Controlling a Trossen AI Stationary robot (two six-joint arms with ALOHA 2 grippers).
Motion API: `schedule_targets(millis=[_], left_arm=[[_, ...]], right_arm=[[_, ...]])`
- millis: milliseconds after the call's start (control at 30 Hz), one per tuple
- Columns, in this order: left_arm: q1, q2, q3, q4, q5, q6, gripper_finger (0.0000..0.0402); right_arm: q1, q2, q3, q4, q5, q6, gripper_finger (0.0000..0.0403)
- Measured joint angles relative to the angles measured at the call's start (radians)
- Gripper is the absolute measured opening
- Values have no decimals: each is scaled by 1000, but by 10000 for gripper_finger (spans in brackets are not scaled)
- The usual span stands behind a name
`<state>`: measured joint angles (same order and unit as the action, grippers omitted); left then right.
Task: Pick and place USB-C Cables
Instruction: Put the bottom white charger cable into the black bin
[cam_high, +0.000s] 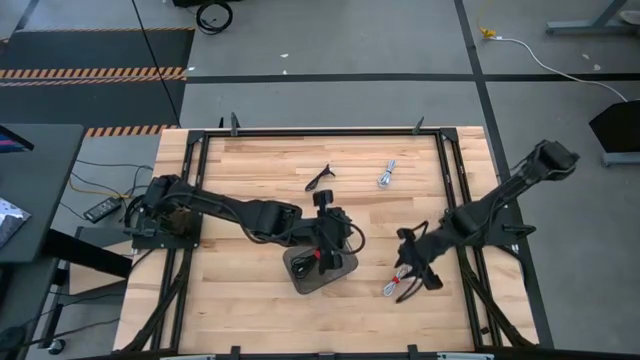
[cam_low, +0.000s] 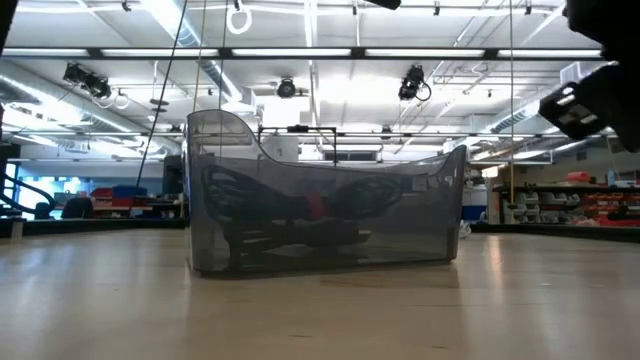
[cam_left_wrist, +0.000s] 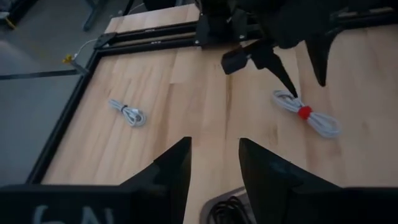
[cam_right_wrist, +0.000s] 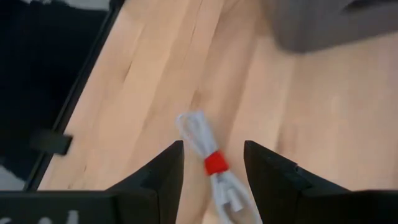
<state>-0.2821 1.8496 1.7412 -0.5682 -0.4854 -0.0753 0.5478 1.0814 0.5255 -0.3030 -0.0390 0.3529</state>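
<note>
A white USB-C cable bundle tied with a red band (cam_right_wrist: 214, 165) lies flat on the wood near the table's right side (cam_high: 396, 288). My right gripper (cam_right_wrist: 212, 149) hovers over it, open, with a finger on either side of the bundle and touching nothing. My left gripper (cam_left_wrist: 214, 158) is open above the grey tray (cam_high: 312, 278). The tray holds black coiled cables and one with a red band (cam_low: 315, 207). Another white bundle (cam_high: 387, 174) and a black cable (cam_high: 318, 178) lie toward the far edge.
The tray (cam_low: 440, 215) stands on the table's middle near part, with translucent walls. Black frame rails (cam_high: 455, 190) run along the table's sides and far edge. Bare wood stretches between the tray and the far cables.
</note>
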Motion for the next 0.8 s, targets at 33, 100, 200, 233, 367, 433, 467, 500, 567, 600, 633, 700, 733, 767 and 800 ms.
schedule_targets(millis=[33, 100, 200, 233, 367, 433, 467, 500, 567, 600, 633, 700, 733, 767, 800], left_arm=[[-9, 0, 0, -1, 0, -6, 142], [-26, 0, 0, -6, 1, -17, 142], [-54, 0, 0, -6, 1, -19, 142], [-63, 0, 0, -6, 1, -22, 142], [-94, 0, 0, -5, 1, -60, 142], [-108, 0, 0, -5, 1, -71, 142], [-115, 0, 0, -4, 1, -72, 142], [-120, 0, 0, -4, 1, -72, 142], [-130, 0, 0, -3, 1, -84, 142], [-133, 0, 0, -3, 1, -101, 142], [-135, 0, 0, -3, 1, -114, 142], [-139, 0, 0, -3, 1, -136, 142], [-140, 0, 0, -4, 1, -146, 142], [-143, 0, 0, -4, 1, -151, 142], [-144, 0, 0, -4, 1, -156, 142]], right_arm=[[15, 17, 0, 0, 7, 9, 177], [42, 48, 0, -12, 24, 16, 179], [63, 96, 0, -16, 59, 22, 181], [66, 110, 0, -18, 72, 22, 182], [65, 155, 0, -18, 97, 21, 185], [65, 172, 0, -18, 91, 21, 186], [66, 180, 0, -20, 91, 22, 186], [68, 187, 0, -20, 88, 22, 186], [74, 203, 0, -21, 81, 22, 186], [76, 211, 0, -19, 79, 21, 186], [77, 220, 0, -19, 78, 20, 186], [78, 239, 0, -20, 79, 22, 186], [78, 248, 0, -20, 81, 22, 185], [78, 259, 0, -20, 85, 22, 185], [78, 270, 0, -21, 92, 22, 185]])
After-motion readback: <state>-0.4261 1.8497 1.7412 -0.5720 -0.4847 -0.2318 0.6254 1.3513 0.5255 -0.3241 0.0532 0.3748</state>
